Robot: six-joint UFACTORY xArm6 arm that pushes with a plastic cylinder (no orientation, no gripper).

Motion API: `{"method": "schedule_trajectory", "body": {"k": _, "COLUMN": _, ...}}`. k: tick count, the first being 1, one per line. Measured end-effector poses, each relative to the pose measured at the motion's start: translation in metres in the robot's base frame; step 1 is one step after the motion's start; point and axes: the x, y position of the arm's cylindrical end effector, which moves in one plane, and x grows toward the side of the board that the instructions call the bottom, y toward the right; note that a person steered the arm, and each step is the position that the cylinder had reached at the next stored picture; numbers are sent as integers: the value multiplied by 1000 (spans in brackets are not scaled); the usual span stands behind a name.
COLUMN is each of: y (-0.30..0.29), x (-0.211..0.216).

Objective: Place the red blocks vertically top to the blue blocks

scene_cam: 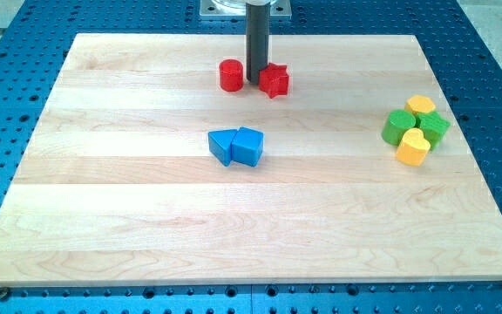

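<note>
A red cylinder (231,76) and a red star-shaped block (274,81) sit near the view's top centre of the wooden board (129,218). My tip (256,82) stands between them, close beside both. Two blue blocks lie below them, touching each other: a blue triangular block (221,146) on the left and a blue cube-like block (248,146) on the right. The red blocks are above the blue ones in the view, with a gap between the pairs.
At the view's right, a cluster touches together: a yellow block (421,105), two green blocks (398,127) (433,127), and a yellow heart-like block (413,147). A blue perforated table (7,105) surrounds the board.
</note>
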Motion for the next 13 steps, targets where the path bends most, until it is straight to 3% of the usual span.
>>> {"method": "schedule_trajectory", "body": {"k": 2, "y": 66, "x": -46}}
{"method": "schedule_trajectory", "body": {"k": 6, "y": 51, "x": 29}}
{"method": "schedule_trajectory", "body": {"k": 13, "y": 22, "x": 48}}
